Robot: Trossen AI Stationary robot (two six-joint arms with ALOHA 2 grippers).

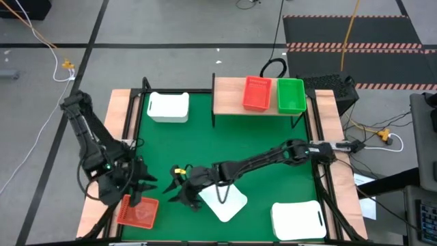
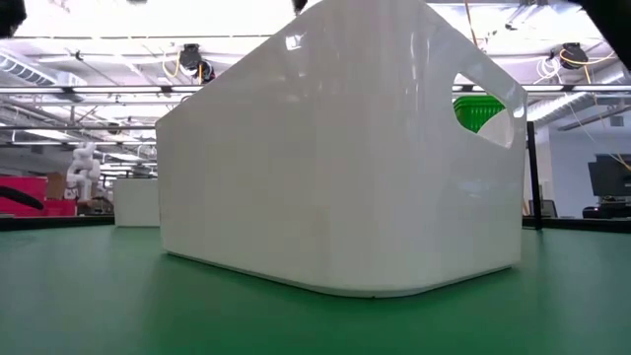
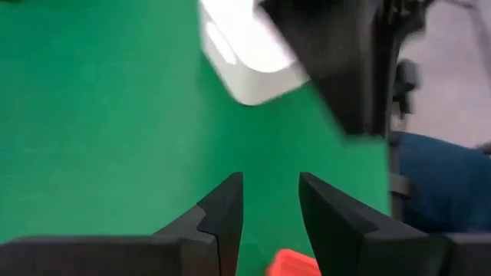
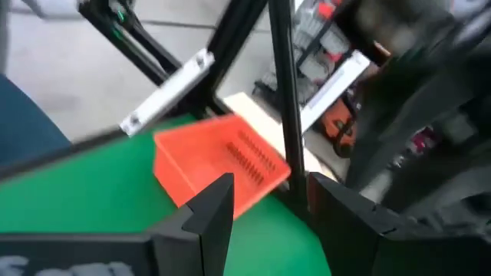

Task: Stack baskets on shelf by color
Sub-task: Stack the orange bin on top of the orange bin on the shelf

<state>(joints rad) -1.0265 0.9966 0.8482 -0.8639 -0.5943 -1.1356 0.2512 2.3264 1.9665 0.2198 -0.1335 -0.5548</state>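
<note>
Over at your near left edge, your left gripper [image 1: 140, 186] hovers with fingers spread beside an orange basket [image 1: 138, 212], gripping nothing. Back left sits a white basket [image 1: 168, 106]. Centre front, your right gripper [image 1: 179, 184] is spread too, just beside another white one [image 1: 225, 203]. On the shelf [image 1: 229, 96]: orange [image 1: 257, 93] and green [image 1: 291, 95] baskets side by side.

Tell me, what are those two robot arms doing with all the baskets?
They are sorting baskets by color onto the wooden shelf, which already holds an orange-red basket and a green basket. The left gripper, open, hovers by another orange-red basket. The right gripper, also open, reaches past a white basket.
</note>
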